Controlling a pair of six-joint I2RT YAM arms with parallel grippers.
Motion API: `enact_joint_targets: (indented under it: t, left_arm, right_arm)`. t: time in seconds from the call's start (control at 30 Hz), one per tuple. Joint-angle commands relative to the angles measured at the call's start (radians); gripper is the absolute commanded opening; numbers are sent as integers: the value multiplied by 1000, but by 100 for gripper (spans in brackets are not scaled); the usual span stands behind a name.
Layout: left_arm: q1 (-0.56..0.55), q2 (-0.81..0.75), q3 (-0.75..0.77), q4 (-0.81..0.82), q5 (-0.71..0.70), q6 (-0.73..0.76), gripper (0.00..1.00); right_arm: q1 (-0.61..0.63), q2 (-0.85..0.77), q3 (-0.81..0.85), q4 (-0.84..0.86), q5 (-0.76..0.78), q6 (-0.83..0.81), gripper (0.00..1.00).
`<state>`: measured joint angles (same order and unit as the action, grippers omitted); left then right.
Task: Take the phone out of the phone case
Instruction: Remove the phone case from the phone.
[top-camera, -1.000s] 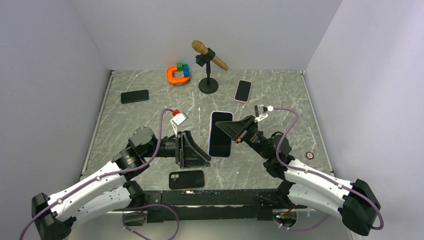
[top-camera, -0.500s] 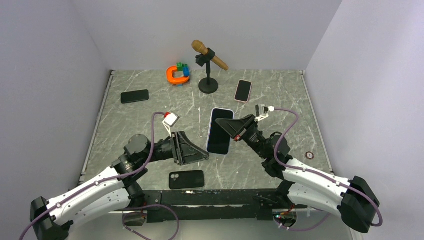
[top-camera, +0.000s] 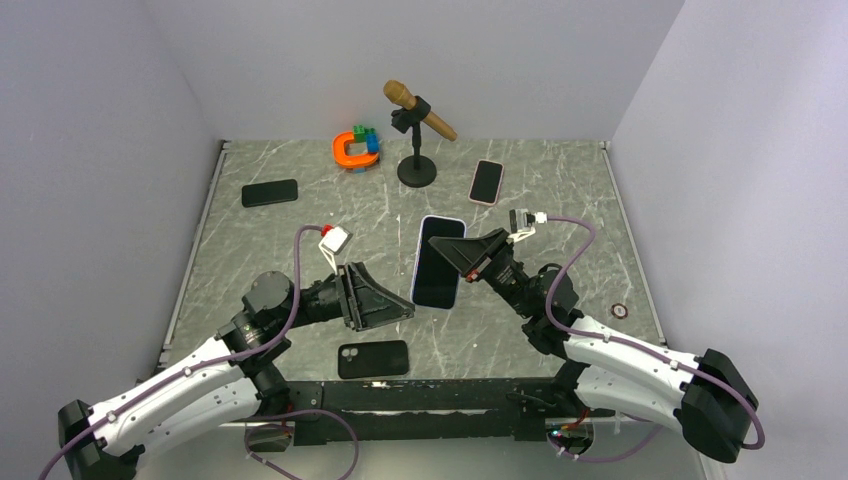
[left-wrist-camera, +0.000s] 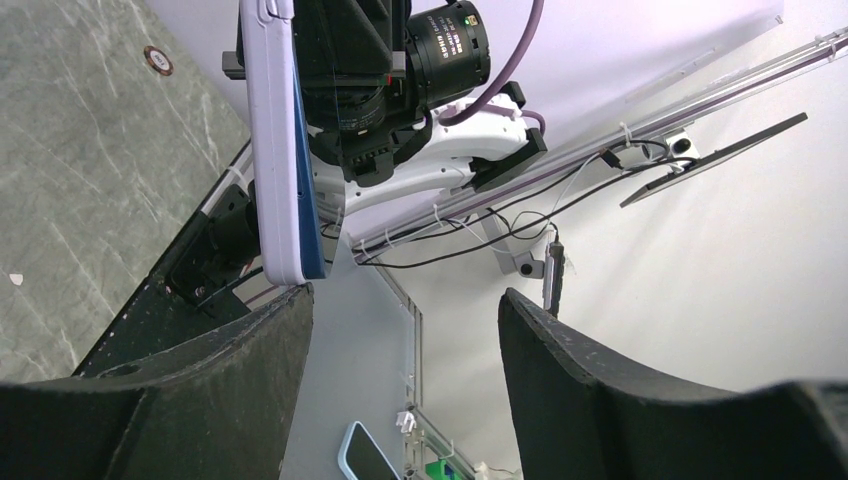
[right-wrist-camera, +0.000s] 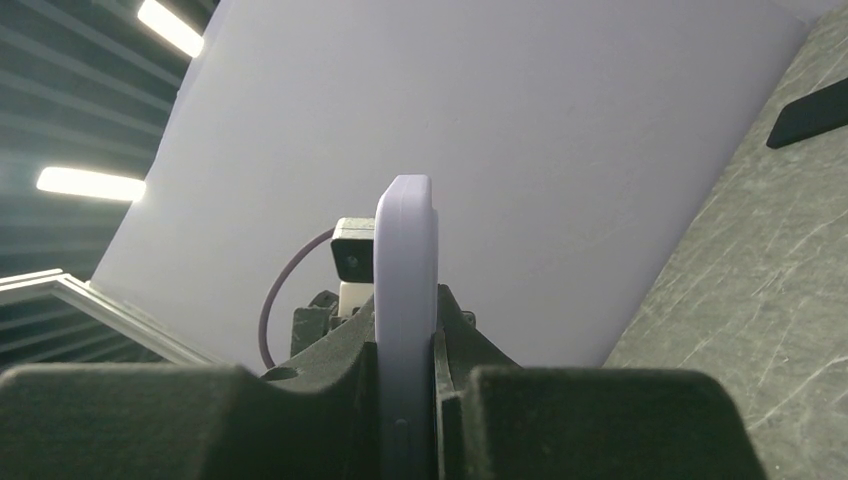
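The phone in its lavender phone case (top-camera: 438, 262) is held up off the table, screen facing up in the top view. My right gripper (top-camera: 468, 257) is shut on its right long edge. In the right wrist view the case (right-wrist-camera: 405, 260) stands edge-on between the clamped jaws of that gripper (right-wrist-camera: 407, 330). My left gripper (top-camera: 405, 305) is open just left of the phone's lower corner. In the left wrist view the case (left-wrist-camera: 275, 150), with a blue phone edge showing, ends just above my left finger (left-wrist-camera: 250, 370); nothing sits between the jaws of this gripper (left-wrist-camera: 405, 300).
On the marble table (top-camera: 560, 200) lie a black phone (top-camera: 270, 192) at back left, a pink-cased phone (top-camera: 487, 181) at back right and a black phone or case, back up, (top-camera: 373, 358) near the front edge. A microphone on its stand (top-camera: 417, 130) and an orange toy (top-camera: 357, 148) stand at the back.
My left arm has turned slightly and its jaws have narrowed a little. The phone in my right gripper has shifted slightly left.
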<state>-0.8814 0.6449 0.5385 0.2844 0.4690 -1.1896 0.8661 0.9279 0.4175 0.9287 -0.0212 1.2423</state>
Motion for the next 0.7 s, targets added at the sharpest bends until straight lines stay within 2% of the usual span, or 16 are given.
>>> enact_joint_targets:
  t: [0.0,0.17,0.53,0.67]
  left_arm:
    - [8,-1,24,134,-85,22,72]
    - [9,-20,12,132,-117,18,75]
    - [8,-19,42,-2,-272,21,74]
    - [13,-19,31,21,-305,15,74]
  right_arm:
    - [36,-6,43,46,-55,0,0]
    - [63,10,63,27,-45,-30,0]
    - [164,56,105,27,-31,-114,0]
    - [190,62,86,52,-25,-100,0]
